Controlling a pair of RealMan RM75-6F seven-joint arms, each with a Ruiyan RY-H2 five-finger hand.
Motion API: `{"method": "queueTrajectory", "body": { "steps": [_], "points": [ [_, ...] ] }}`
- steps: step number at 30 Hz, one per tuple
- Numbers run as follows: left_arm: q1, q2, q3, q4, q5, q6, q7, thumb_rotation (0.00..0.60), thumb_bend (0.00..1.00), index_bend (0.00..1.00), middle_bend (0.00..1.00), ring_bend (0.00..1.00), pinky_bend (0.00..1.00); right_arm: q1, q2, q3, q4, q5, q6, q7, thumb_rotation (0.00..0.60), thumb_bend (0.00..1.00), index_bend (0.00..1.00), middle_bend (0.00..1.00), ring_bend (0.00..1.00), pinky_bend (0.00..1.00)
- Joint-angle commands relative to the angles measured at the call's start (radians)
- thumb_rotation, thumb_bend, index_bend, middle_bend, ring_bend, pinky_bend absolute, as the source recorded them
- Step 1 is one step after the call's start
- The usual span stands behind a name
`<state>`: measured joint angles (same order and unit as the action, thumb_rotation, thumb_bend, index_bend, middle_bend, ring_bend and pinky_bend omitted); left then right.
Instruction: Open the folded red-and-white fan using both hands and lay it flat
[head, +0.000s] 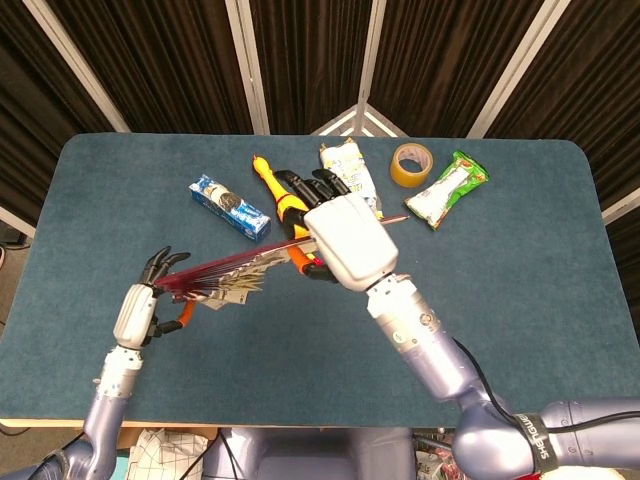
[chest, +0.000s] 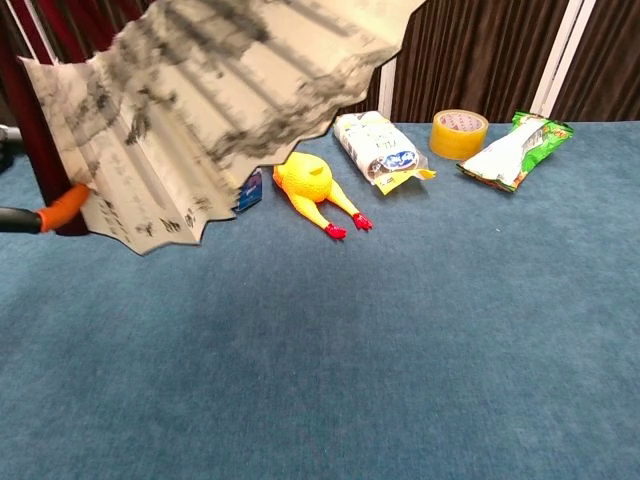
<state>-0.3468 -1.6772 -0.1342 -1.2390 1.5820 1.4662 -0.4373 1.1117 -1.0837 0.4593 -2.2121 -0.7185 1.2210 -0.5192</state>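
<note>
The fan (head: 240, 270) hangs above the table, spread wide between my two hands, its dark red ribs edge-on in the head view. In the chest view its pleated paper (chest: 210, 100) with ink painting fills the upper left. My left hand (head: 140, 310) grips the fan's left end near the front-left of the table; one orange-tipped finger (chest: 62, 205) shows under the paper. My right hand (head: 345, 235) holds the fan's right end above the table's middle, back of the hand toward the head camera. The fingers around the ribs show in the head view.
On the table (head: 520, 280), a rubber chicken (chest: 310, 190), a white snack packet (chest: 378, 148), a tape roll (chest: 458, 133) and a green packet (chest: 515, 148) lie along the far side. A blue packet (head: 228, 205) lies left of the chicken.
</note>
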Motion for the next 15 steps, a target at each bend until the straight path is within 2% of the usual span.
{"method": "queueTrajectory", "body": {
  "steps": [1, 8, 15],
  "points": [
    [-0.004, 0.001, -0.019, 0.035, -0.007, 0.013, 0.003, 0.6, 0.6, 0.56, 0.15, 0.0, 0.04, -0.03, 0.032, -0.004, 0.009, -0.015, -0.011, 0.035, 0.6, 0.45, 1.0, 0.16, 0.25, 0.16],
    [0.006, 0.012, -0.028, 0.105, 0.023, 0.098, -0.012, 0.6, 0.6, 0.56, 0.15, 0.0, 0.04, -0.074, 0.07, -0.011, 0.025, -0.046, -0.032, 0.096, 0.6, 0.45, 1.0, 0.16, 0.25, 0.16],
    [-0.019, -0.008, -0.03, 0.217, 0.09, 0.182, 0.042, 0.6, 0.6, 0.56, 0.15, 0.0, 0.04, -0.106, 0.084, -0.028, 0.05, -0.078, -0.057, 0.144, 0.6, 0.45, 1.0, 0.16, 0.25, 0.16]
  ]
}}
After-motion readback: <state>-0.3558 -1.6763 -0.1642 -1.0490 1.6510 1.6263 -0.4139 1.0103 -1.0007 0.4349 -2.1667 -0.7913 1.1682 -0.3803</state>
